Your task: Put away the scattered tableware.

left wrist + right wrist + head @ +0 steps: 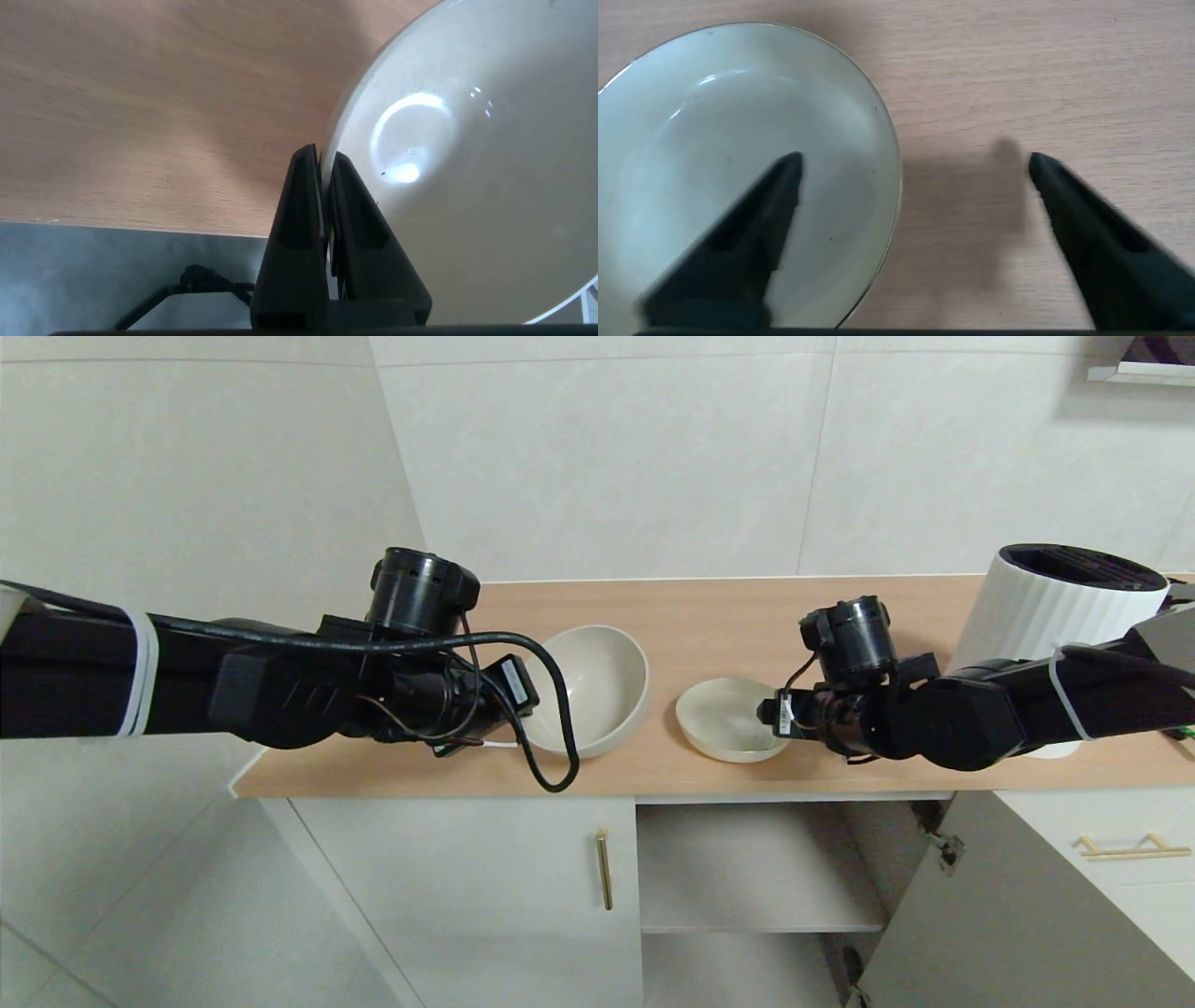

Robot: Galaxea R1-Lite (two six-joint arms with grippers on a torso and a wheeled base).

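The pincer [323,157] pinches the rim of the pale bowl [467,159].

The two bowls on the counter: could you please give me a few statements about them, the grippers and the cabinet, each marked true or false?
1. The left gripper is shut on the rim of the larger bowl. True.
2. The larger bowl sits level. False: it is tilted on the counter, its opening turned toward the left arm.
3. The right gripper has its jaws open, one over the smaller bowl and one over bare counter. True.
4. The smaller bowl is nested inside the larger bowl. False: they stand side by side, apart.
5. Everything under the counter is shut. False: a cabinet door stands open, showing a shelf.
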